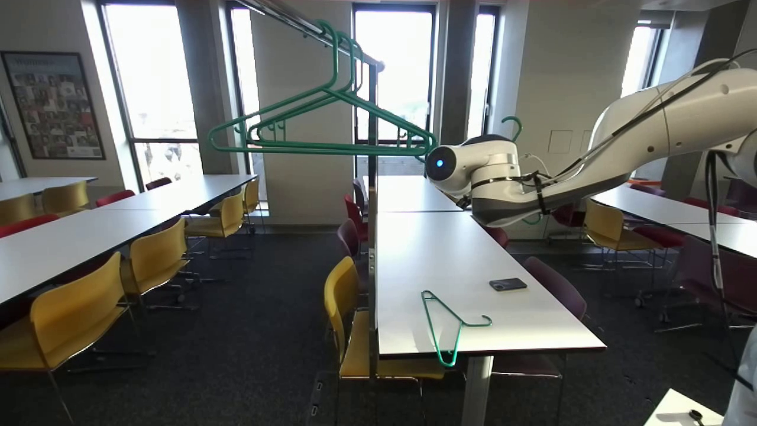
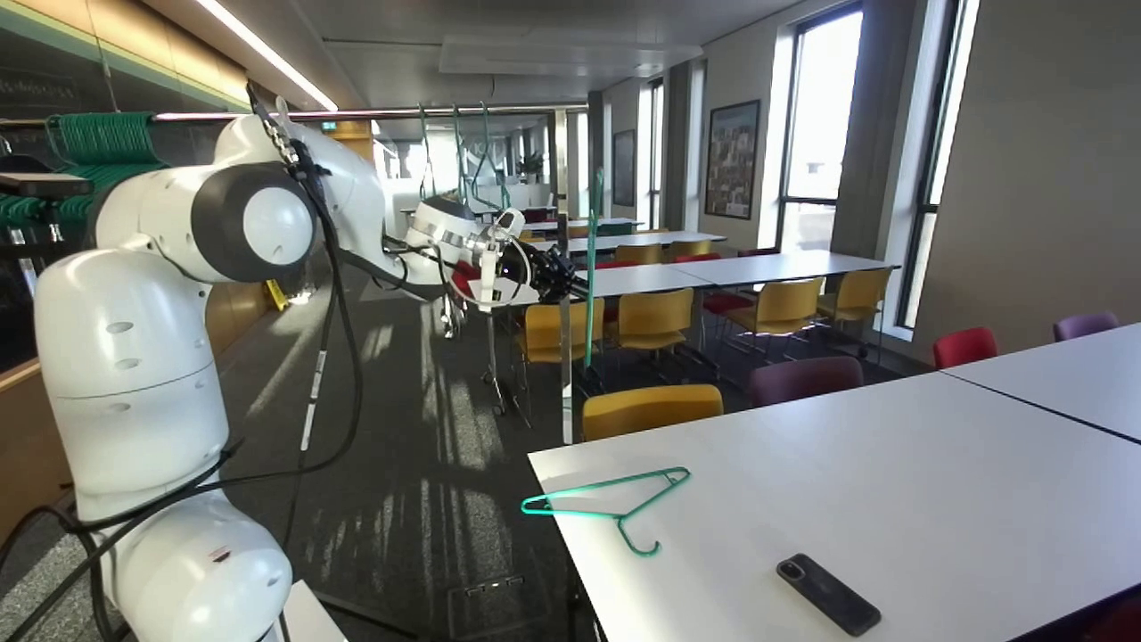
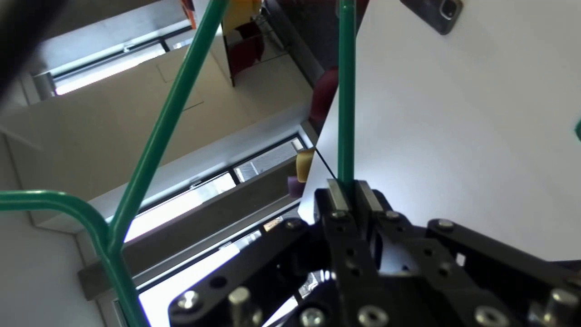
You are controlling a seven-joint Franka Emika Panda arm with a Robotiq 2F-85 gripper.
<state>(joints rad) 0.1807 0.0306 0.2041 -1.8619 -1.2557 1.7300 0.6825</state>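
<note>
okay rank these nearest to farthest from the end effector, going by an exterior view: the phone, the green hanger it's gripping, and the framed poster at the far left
1. Green hanger: clamped in the end effector, as the wrist view confirms.
2. Phone: lower down, on the white table.
3. Framed poster: far left, in the background.

In an exterior view, the camera faces along the white rectangular counter from beyond its short edge, toward a tall dark-framed window. In an exterior view, it looks close past the white jointed arm, across the long edges. Both share that short-edge end and the dark rectangular phone. Tilted, the wrist view looks from just behind the black metal pincer, sharing the phone.
</note>
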